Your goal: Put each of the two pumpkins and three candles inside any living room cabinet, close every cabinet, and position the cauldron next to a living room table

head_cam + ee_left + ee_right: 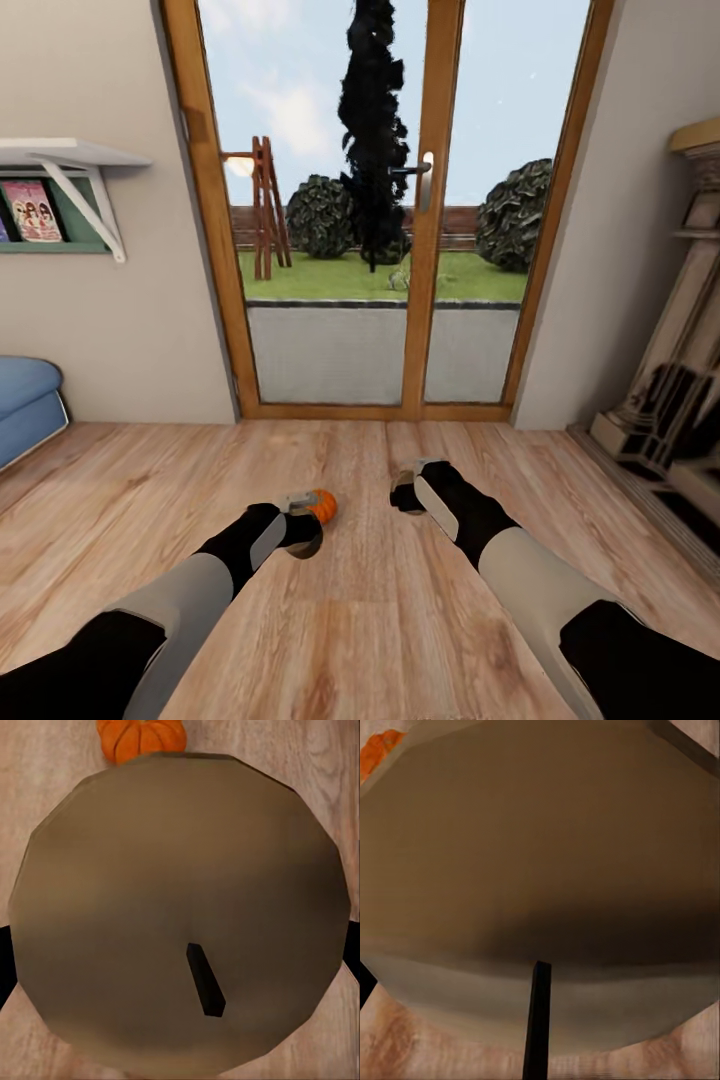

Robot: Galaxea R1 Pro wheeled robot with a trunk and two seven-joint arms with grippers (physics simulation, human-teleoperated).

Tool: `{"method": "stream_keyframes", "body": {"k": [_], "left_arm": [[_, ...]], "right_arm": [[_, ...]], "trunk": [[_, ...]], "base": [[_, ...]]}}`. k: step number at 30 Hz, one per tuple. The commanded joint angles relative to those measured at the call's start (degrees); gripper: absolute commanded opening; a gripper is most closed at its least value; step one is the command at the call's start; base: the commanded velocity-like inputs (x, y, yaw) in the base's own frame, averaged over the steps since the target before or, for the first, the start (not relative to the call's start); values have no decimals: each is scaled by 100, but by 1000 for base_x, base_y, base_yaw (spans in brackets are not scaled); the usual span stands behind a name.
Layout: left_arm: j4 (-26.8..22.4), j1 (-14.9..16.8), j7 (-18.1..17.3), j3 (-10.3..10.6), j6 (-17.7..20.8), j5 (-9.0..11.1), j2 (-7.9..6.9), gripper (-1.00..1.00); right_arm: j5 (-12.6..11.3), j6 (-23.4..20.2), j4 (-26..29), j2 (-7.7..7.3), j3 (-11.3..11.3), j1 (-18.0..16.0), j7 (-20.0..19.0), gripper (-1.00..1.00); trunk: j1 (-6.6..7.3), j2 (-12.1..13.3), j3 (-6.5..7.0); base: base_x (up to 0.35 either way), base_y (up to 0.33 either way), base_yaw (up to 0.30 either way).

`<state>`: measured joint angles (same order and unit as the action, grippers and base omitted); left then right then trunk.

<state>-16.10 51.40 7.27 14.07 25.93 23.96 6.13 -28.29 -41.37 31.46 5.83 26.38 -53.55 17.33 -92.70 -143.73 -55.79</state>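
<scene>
Left gripper (303, 520) hangs low over the plank floor (360, 620), jaws closed on a candle (180, 915) whose olive-grey top and dark wick (205, 979) face the left wrist camera; a pumpkin (321, 504) sits on the floor just beyond it. Right gripper (408, 492) is likewise clamped on a second candle (540, 870), seen close in the right wrist view. Ahead stands a glazed door (400, 200), with a blue sofa (25, 400) at left and a fireplace (670, 380) at right.
</scene>
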Motion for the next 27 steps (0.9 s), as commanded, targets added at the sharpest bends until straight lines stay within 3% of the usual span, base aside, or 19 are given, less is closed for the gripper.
{"method": "stream_keyframes", "body": {"k": [1, 5, 6, 11, 13, 18, 27], "left_arm": [[-16, 1, 46, 39, 26, 60, -2, -100], [-16, 1, 46, 35, 26, 72, 1, -100], [-16, 1, 46, 35, 23, 73, 2, -100], [85, 1, 46, 35, 13, 74, -3, -100], [263, 1, 46, 35, -154, 74, -15, -100], [940, 1, 27, 35, -859, 81, -17, -100], [1247, -3, 11, 34, -1031, 93, -20, -100]], "right_arm": [[-47, -10, -1, -3, 33, -7, 61, -100], [-54, 19, -432, -22, 41, -7, 47, -100], [-59, 141, -745, -42, 42, -7, 34, -100], [-39, 651, -1271, -54, 61, 18, -31, -100], [-41, 708, -1424, -55, 66, 129, -95, -100], [-37, 732, -1505, -56, 68, 384, -135, -100], [-28, 862, -1779, -54, 77, 596, -152, -100]], "trunk": [[2, -3, -3], [2, -3, 8], [2, -3, 11], [2, -3, 28], [2, -3, 35], [2, -3, 54], [2, -3, 89]], "base": [[0, 0, -299], [0, 0, -299], [0, 0, -299], [0, 0, -299], [0, 0, -297], [0, 0, -294], [0, 0, -293]]}}
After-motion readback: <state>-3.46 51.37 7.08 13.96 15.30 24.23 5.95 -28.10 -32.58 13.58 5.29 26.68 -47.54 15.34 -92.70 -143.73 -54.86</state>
